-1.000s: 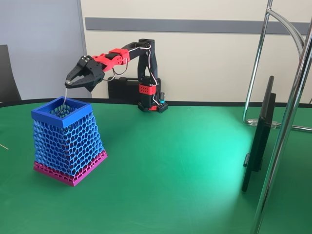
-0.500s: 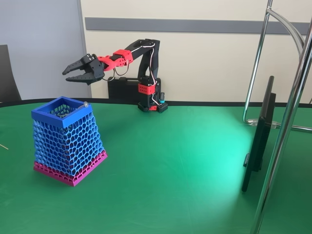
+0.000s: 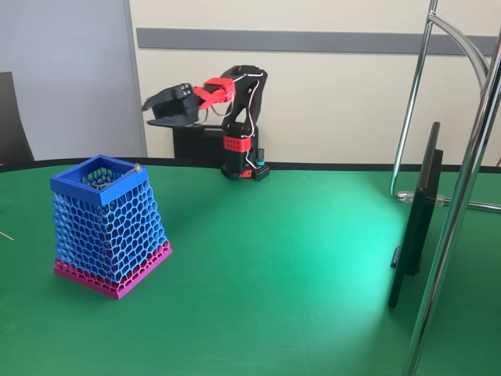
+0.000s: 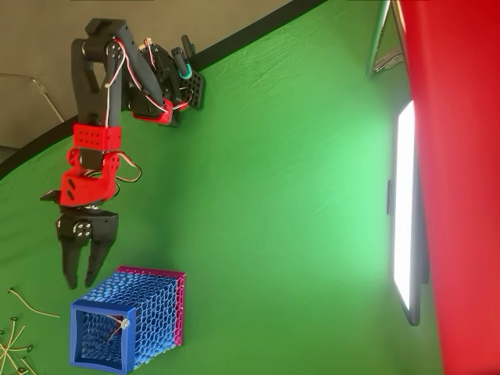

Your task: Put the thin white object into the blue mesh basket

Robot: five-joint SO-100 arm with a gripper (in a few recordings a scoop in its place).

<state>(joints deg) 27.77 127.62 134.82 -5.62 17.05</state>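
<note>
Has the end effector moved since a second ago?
Yes. The end effector has pulled up and right, away from the blue basket toward the arm's base.

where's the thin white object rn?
Inside the blue mesh basket: in the overhead view the thin white object leans in the opening, its knob end at the rim's right edge. The open gripper is above it in the picture, apart.

Your gripper (image 4: pixel 79 278) hangs above the green table (image 4: pixel 273 195), jaws slightly apart, nothing between them, near the blue mesh basket (image 4: pixel 129 328). The thin white object (image 4: pixel 116 329) sits inside it, knob at the rim. Loose sticks (image 4: pixel 16 336) lie beside.
</note>
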